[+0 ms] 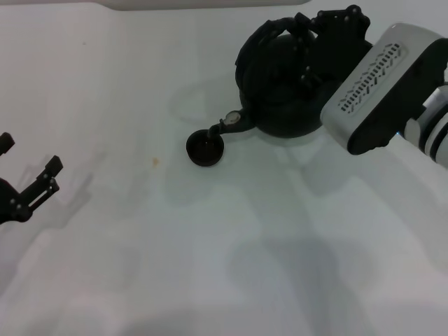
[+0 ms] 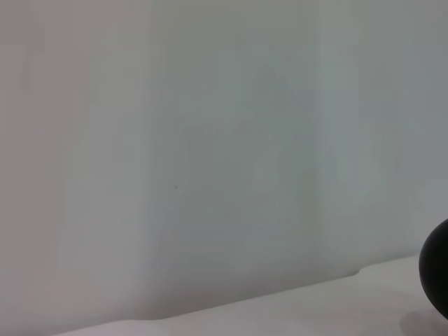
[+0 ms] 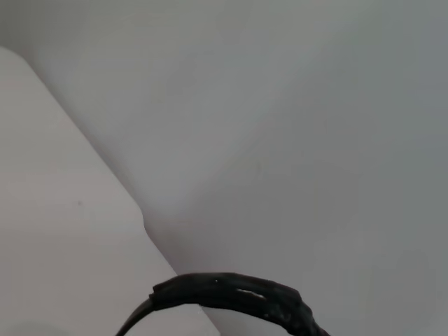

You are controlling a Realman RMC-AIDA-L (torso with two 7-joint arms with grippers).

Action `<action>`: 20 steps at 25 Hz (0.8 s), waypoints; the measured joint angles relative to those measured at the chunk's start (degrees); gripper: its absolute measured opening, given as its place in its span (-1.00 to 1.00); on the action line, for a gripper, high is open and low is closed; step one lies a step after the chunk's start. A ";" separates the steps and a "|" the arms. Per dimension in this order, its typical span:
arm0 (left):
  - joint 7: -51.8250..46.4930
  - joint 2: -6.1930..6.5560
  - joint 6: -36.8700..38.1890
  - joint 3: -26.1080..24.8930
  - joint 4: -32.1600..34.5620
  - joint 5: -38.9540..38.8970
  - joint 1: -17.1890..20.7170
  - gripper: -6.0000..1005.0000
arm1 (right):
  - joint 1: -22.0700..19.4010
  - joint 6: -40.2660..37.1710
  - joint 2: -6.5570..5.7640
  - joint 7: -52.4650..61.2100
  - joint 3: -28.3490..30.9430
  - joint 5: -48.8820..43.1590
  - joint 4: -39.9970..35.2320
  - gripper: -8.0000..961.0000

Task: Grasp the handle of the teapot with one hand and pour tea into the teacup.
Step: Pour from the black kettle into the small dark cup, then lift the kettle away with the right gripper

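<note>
At the far left of the head view the left tool [image 1: 31, 183] sits low over the white table [image 1: 210, 266], well apart from everything else; its two fingers [image 1: 53, 165] stand spread with nothing between them. A small yellowish speck [image 1: 155, 162] marks the table between that tool and the cup.

Near the middle of the table stands the teacup [image 1: 205, 150], a small round black cup with a dark inside, upright on the surface. Just above its rim hangs the spout [image 1: 231, 122] with its small silver piece, so the teapot [image 1: 280, 91] leans toward the cup. The pot's round black belly lies just to the right of the cup, toward the table's far edge.

Over the pot arches the handle [image 1: 269, 31], and the right tool [image 1: 329, 35] is at it from the right, its black fingers closed around the hoop, carried by the white and black wrist [image 1: 381, 87]. In the right wrist view the handle [image 3: 238, 294] shows as a dark ridged arc in front of a pale wall; the left wrist view shows only a dark round edge of the pot [image 2: 437, 269]
</note>
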 joint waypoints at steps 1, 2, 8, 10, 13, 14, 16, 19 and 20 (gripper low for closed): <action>0.01 0.00 0.00 0.00 -0.09 0.00 -0.06 0.74 | 0.02 0.39 0.00 0.00 -0.23 -0.26 -0.05 -0.76; 0.04 0.00 0.00 0.00 -0.12 0.00 -0.11 0.74 | 0.04 0.79 0.00 0.00 -0.47 -0.53 -0.08 -0.76; 0.62 0.00 -0.03 -0.10 -0.21 0.00 -0.23 0.74 | 0.58 2.97 0.00 0.00 -1.76 -1.44 -0.22 -0.77; 0.63 0.00 -0.09 -0.17 -0.21 0.00 -0.23 0.74 | 0.65 3.31 0.03 0.02 -2.13 -2.08 -0.29 -0.77; 0.63 0.02 -0.15 -0.44 -0.20 0.00 -0.24 0.74 | 0.69 3.41 0.09 0.07 -2.51 -2.53 -0.62 -0.77; 0.63 0.05 -0.19 -0.64 -0.23 0.00 -0.23 0.74 | 0.71 3.44 0.09 0.07 -2.55 -2.53 -0.73 -0.77; 0.63 0.08 -0.24 -0.78 -0.29 0.00 -0.23 0.74 | 0.75 3.50 0.09 0.07 -2.64 -2.53 -0.97 -0.77; 0.63 0.09 -0.25 -0.79 -0.29 0.00 -0.27 0.74 | 0.82 4.01 0.08 0.07 -3.00 -2.53 -1.41 -0.77; 0.63 0.09 -0.26 -0.79 -0.29 0.00 -0.29 0.74 | 0.96 4.43 0.09 0.06 -3.26 -2.55 -1.49 -0.77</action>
